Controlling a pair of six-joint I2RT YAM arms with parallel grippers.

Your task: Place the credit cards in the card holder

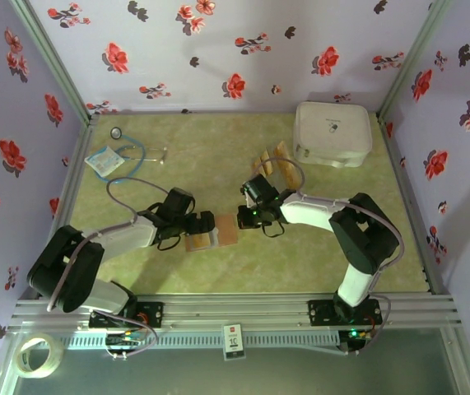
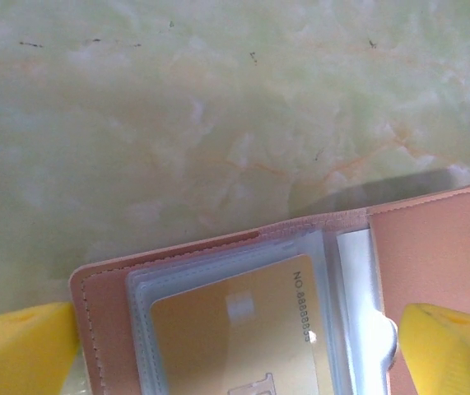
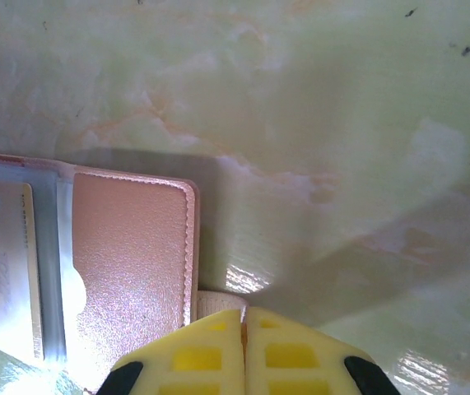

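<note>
Inside the open card holder [image 2: 432, 247], one credit card [image 2: 235, 337] sits sleeved; left jaws spread wide, right jaws closed.

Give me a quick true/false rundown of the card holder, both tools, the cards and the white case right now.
1. The card holder lies open on the table. True.
2. The left tool is shut. False: its fingers stand wide apart, one at either side of the holder.
3. A gold card sits in a clear sleeve of the holder. True.
4. The right tool is shut. True.
5. The white case sits at the near left corner. False: it is at the far right corner.
6. Every card in view is in the holder. True.
</note>
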